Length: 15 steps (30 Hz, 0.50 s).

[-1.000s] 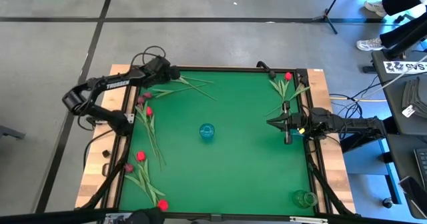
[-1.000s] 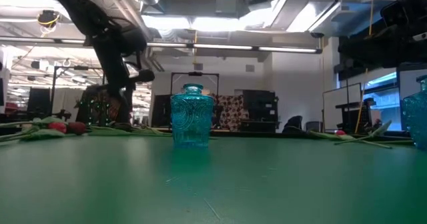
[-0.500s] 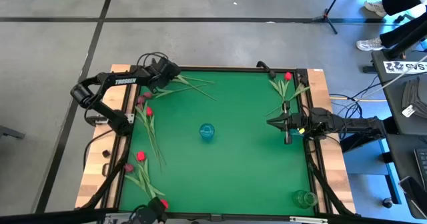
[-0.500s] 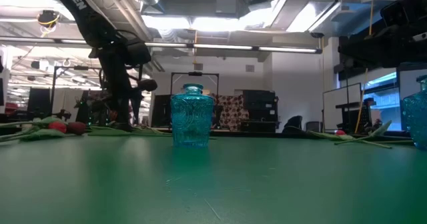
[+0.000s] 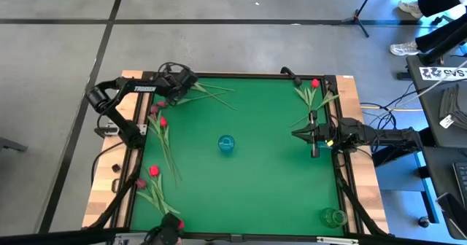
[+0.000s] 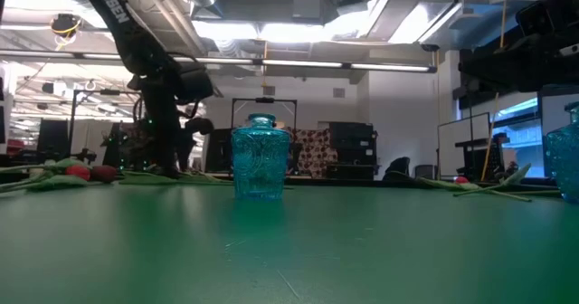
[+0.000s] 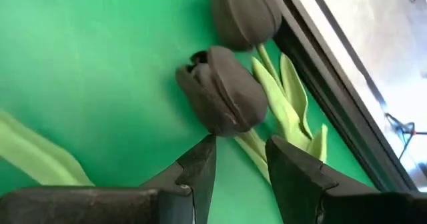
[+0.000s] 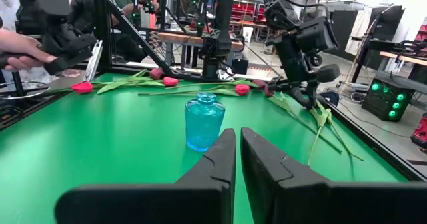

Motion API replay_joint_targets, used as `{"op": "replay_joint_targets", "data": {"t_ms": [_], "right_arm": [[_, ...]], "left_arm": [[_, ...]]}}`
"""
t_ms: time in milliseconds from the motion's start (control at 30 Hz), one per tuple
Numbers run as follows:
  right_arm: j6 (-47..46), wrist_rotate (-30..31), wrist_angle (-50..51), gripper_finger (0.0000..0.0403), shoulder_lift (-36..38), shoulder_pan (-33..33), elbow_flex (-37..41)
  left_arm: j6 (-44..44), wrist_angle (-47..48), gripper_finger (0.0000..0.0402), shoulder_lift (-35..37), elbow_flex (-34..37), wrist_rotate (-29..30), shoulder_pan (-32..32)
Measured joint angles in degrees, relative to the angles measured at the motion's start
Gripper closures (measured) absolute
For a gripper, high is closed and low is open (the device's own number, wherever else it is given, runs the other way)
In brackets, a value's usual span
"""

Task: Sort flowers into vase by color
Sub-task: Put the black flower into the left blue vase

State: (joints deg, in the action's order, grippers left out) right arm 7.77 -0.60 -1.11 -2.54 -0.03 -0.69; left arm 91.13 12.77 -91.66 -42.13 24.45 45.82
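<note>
Two black tulips (image 7: 223, 97) lie at the table's far left corner, stems running along the mat; they also show in the high view (image 5: 195, 84). My left gripper (image 7: 241, 159) is low over them and open, one finger on either side of the nearer tulip's green stem (image 7: 250, 144), just below its head. I cannot tell whether it touches. Red and maroon tulips (image 5: 159, 128) lie along the left side, and a red and a black one at the far right. A blue vase (image 5: 227, 144) stands mid-table. My right gripper (image 5: 295, 134) is shut and empty at the right side.
A green glass vase (image 5: 333, 217) stands at the near right corner. The table's raised black frame (image 7: 320, 71) runs close beside the black tulips. A person's hand holding a dark device (image 8: 40, 44) shows at the table's near side, toward the left.
My left gripper has gone down and a little toward the table's right, closer to the black tulips at the far left corner. My right arm has kept still.
</note>
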Motion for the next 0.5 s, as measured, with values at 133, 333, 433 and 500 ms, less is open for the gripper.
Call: {"op": "replay_joint_targets", "data": {"t_ms": [133, 333, 433, 500], "right_arm": [[0.0, 0.0, 0.0, 0.0377, 0.0, 0.0, 0.0], [0.0, 0.0, 0.0, 0.0377, 0.0, 0.0, 0.0], [0.0, 0.0, 0.0, 0.0377, 0.0, 0.0, 0.0], [0.0, 0.0, 0.0, 0.0377, 0.0, 0.0, 0.0]], "left_arm": [[0.3, -0.2, 0.0273, 0.0, -0.4, 0.2, 1.6], [0.0, 1.7, 0.0273, 0.0, -2.9, 0.6, 3.3], [-1.4, 6.8, 0.0273, -0.8, -4.8, 1.5, 3.7], [-1.6, 11.2, 0.0273, -1.3, -5.4, 1.6, 4.1]]}}
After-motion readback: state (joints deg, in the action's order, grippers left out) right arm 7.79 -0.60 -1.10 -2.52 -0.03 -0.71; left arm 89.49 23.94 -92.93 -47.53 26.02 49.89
